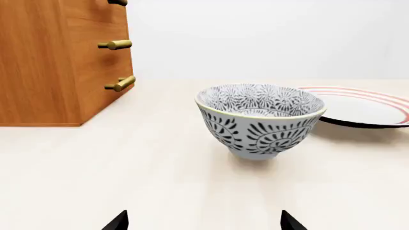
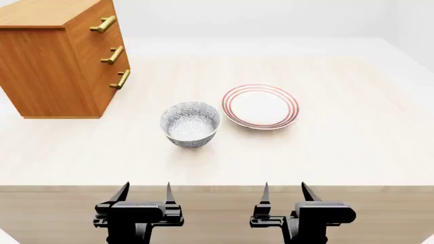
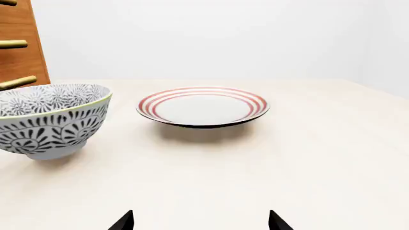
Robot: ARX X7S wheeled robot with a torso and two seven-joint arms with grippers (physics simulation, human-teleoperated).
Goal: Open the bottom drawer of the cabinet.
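The orange-brown cabinet (image 2: 54,61) stands at the table's far left, its three drawer fronts facing right. The bottom drawer (image 2: 112,94) is shut, with a brass bar handle (image 2: 121,79) on its front; that handle (image 1: 120,84) also shows in the left wrist view. My left gripper (image 2: 144,192) hangs open at the table's near edge, far from the cabinet, nothing between its fingers. My right gripper (image 2: 284,191) is open too, near the front edge to the right.
A patterned grey bowl (image 2: 190,123) sits mid-table ahead of the left gripper. A white plate with red rings (image 2: 260,106) lies to its right. The pale wooden table (image 2: 339,147) stretches to the right and ends at its front edge by the grippers.
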